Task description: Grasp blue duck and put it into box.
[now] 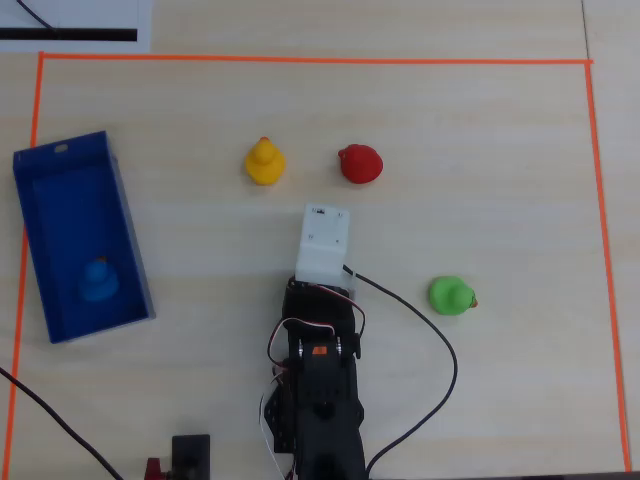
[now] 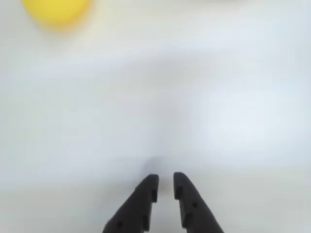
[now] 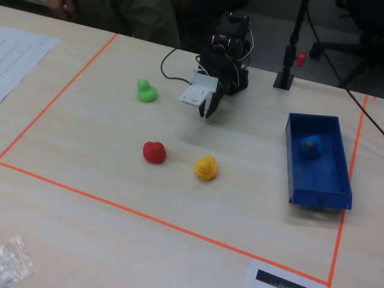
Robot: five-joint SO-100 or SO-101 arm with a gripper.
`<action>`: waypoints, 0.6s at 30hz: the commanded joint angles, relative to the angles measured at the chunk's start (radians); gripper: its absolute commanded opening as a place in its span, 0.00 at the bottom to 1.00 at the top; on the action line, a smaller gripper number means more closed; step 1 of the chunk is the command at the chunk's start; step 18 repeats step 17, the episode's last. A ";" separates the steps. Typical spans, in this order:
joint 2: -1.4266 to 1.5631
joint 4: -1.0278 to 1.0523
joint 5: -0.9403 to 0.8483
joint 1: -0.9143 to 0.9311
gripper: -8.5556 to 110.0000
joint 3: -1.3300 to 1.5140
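Note:
The blue duck [image 1: 99,280] sits inside the dark-blue box [image 1: 65,205] at the left of the overhead view. In the fixed view the duck [image 3: 311,146] is at the far end of the box [image 3: 318,177], on the right. My gripper [image 3: 209,113] hangs over bare table near the arm's base, far from the box. In the wrist view its black fingertips [image 2: 165,179] stand nearly together with only a thin gap and nothing between them. In the overhead view the white wrist block [image 1: 323,243] hides the jaws.
A yellow duck [image 1: 264,162] and a red apple-like fruit stand beyond the gripper; the yellow one shows blurred at the wrist view's top left [image 2: 56,9]. A green duck [image 1: 451,296] is to the right of the arm. Orange tape [image 1: 300,60] borders the work area.

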 commanded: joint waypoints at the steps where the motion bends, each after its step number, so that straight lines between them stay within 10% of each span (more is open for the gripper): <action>1: 0.005 0.167 -0.008 -0.012 0.07 -0.005; 18: 0.005 0.167 0.000 0.023 0.08 -0.005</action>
